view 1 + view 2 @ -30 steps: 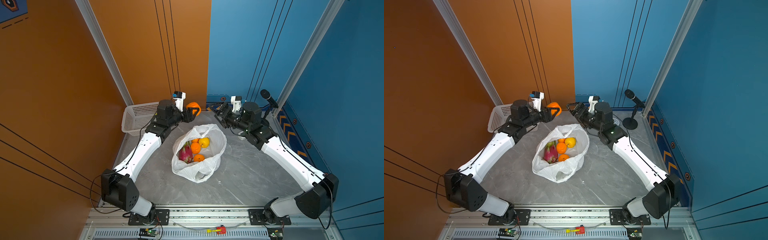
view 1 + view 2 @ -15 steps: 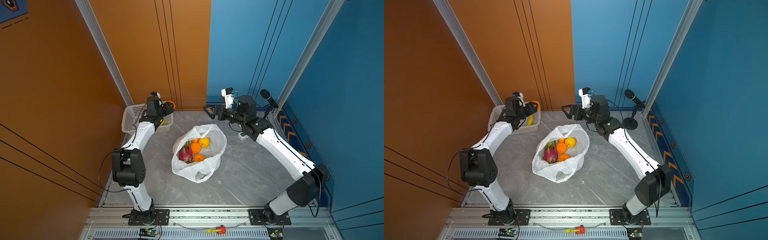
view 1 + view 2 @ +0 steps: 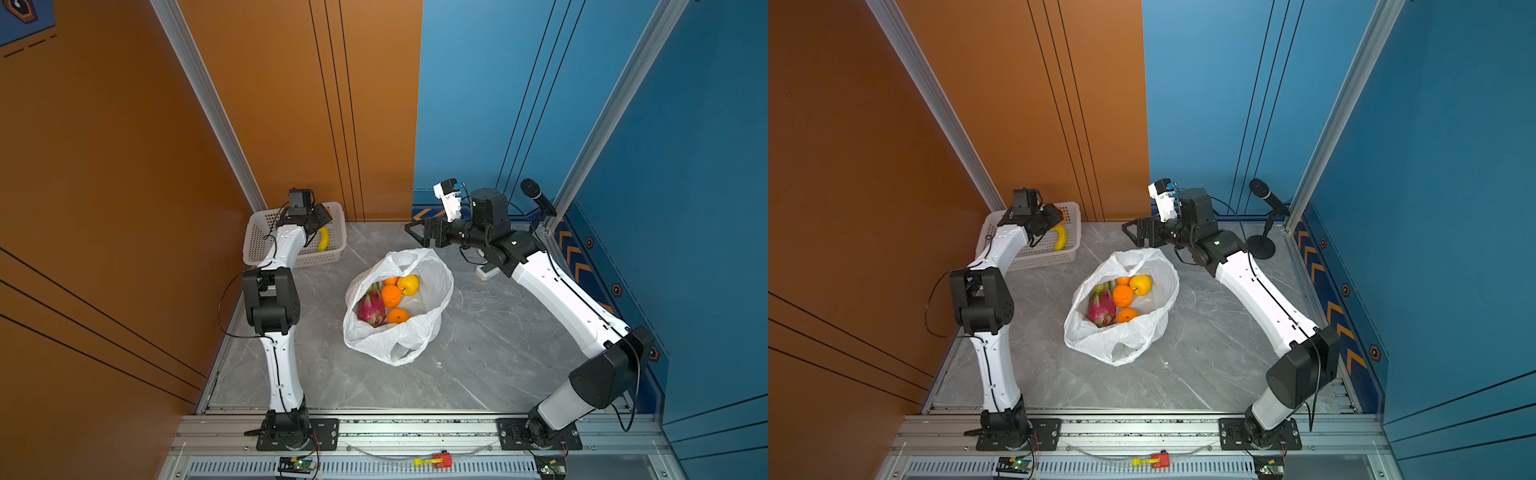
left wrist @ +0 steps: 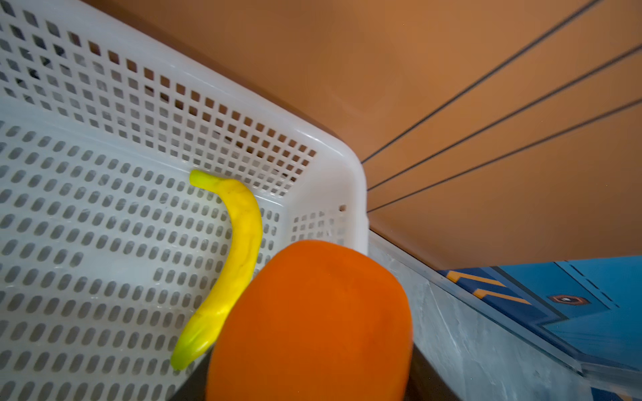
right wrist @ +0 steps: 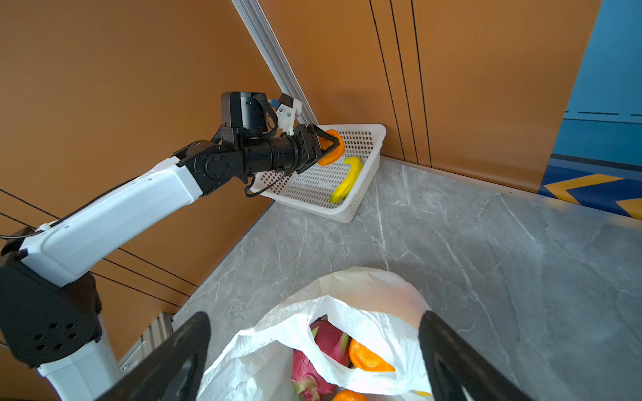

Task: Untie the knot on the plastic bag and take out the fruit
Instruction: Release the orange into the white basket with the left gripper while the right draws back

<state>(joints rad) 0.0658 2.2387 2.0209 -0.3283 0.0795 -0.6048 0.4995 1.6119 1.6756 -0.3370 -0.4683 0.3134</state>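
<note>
Fruit (image 3: pixel 390 296) is partly out, we judge. The bag (image 3: pixel 399 340) lies on the desk (image 3: pixel 498 353) with its mouth agape and no knot showing. A dragon fruit (image 3: pixel 371 307), oranges (image 3: pixel 397 316) and a yellow one (image 3: pixel 408 284) remain inside. Our left claw (image 5: pixel 326 147) grips an orange (image 4: pixel 312 323) above the basket (image 3: pixel 324 257), where a banana (image 4: pixel 239 250) lies. Our right claw (image 3: pixel 417 236) gapes wide and empty over the bag's far rim. The bag looks thin, crinkled and translucent.

Left pincer (image 5: pixel 328 147) laden; right pincer (image 5: pixel 314 317) wide

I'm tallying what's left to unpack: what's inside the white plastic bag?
Inside the plastic bag: a dragon fruit, oranges and a yellow fruit. Anything beneath them is hidden by the fruit and plastic folds.
</note>
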